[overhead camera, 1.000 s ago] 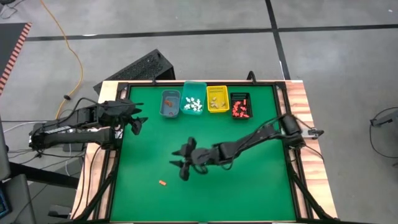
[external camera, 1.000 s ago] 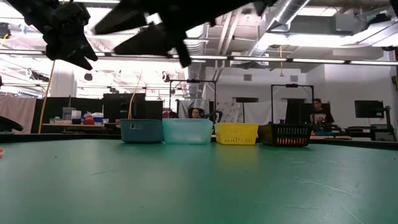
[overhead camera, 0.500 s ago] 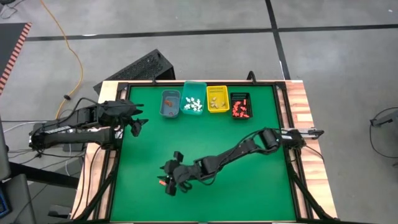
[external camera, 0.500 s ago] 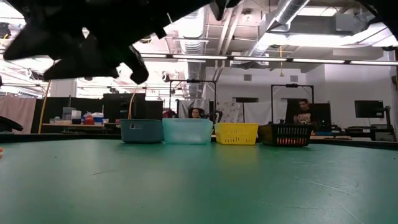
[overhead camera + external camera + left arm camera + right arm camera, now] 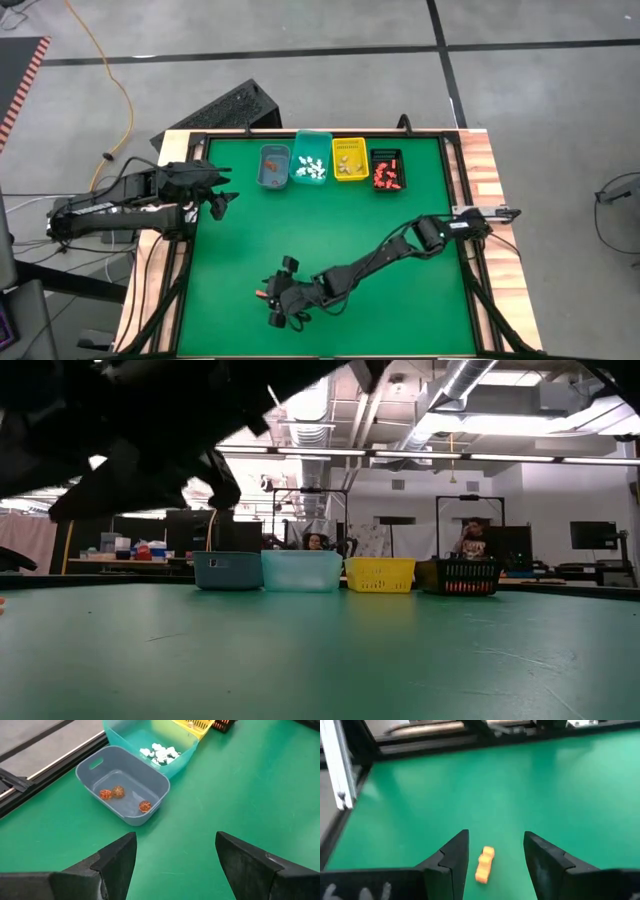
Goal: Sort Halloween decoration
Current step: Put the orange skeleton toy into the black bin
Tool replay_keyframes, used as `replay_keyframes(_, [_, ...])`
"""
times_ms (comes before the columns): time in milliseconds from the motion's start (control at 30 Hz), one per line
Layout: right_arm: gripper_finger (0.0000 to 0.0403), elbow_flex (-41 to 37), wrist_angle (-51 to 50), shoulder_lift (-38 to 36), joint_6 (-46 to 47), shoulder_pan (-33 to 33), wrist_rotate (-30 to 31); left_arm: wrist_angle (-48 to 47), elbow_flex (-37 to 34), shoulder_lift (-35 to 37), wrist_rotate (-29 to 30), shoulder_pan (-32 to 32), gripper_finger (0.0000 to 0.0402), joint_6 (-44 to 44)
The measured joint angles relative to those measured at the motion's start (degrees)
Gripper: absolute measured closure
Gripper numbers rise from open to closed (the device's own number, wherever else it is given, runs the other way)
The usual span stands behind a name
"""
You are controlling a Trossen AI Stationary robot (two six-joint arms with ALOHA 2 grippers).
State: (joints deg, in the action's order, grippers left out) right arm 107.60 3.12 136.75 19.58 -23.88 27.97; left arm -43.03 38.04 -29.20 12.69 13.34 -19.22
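A small orange decoration piece [image 5: 484, 864] lies flat on the green mat near its front left; the high view shows the same piece [image 5: 260, 294]. My right gripper [image 5: 492, 851] hangs open a hand's breadth above the mat near the piece, not touching it; the high view shows this gripper [image 5: 274, 297] right beside it. My left gripper [image 5: 216, 200] waits open at the mat's left edge, looking at the blue-grey bin [image 5: 122, 790], which holds three orange balls.
Along the far edge stand four bins in a row: blue-grey [image 5: 273, 167], teal with white pieces [image 5: 310, 160], yellow [image 5: 349, 159] and black with red pieces [image 5: 387, 170]. A black frame [image 5: 455, 200] borders the mat. People show in the room behind.
My right gripper has swept from the mat's middle toward the near left corner and sunk lower, ending at the orange piece. Its fingers have stayed open. The piece has not moved.
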Motion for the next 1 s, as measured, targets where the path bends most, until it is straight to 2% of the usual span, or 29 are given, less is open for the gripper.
replay_keyframes(433, [0.0219, 1.2, 7.4, 4.0, -1.5, 0.6, 0.8, -0.1, 0.0, 0.0, 0.1, 0.0, 0.0141, -0.7])
replay_keyframes(1000, [0.0219, 1.5, 7.2, 5.2, -1.9, 1.0, -1.1, -0.1, 0.0, 0.0, 0.1, 0.0, 0.0141, -0.3])
